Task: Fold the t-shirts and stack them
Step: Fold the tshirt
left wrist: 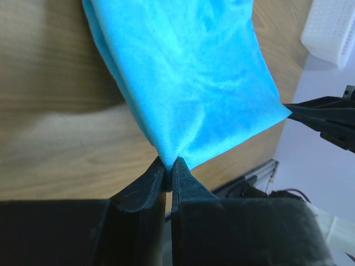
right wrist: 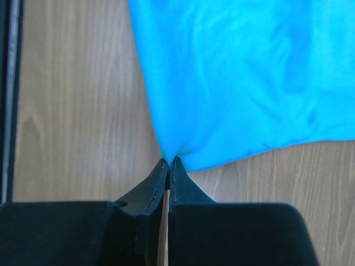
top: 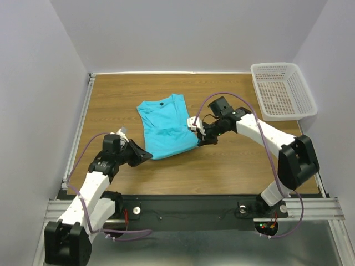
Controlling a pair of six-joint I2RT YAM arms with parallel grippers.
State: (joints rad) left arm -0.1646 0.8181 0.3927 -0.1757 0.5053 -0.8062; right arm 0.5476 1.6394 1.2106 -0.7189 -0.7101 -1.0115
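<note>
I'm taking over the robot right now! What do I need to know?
Left gripper: shut on the near hem corner of the shirt on its side.
Right gripper: shut on the other near hem corner.
Things: the shirt lies on the table, collar end away from the arms. The basket sits at the far right corner.
Done: both corners are pinched.
Left: fold the shirt, then stack it.

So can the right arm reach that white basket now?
Probably yes: nothing stands between the right gripper and the basket, but it is pinching the t-shirt, which would drag along.
</note>
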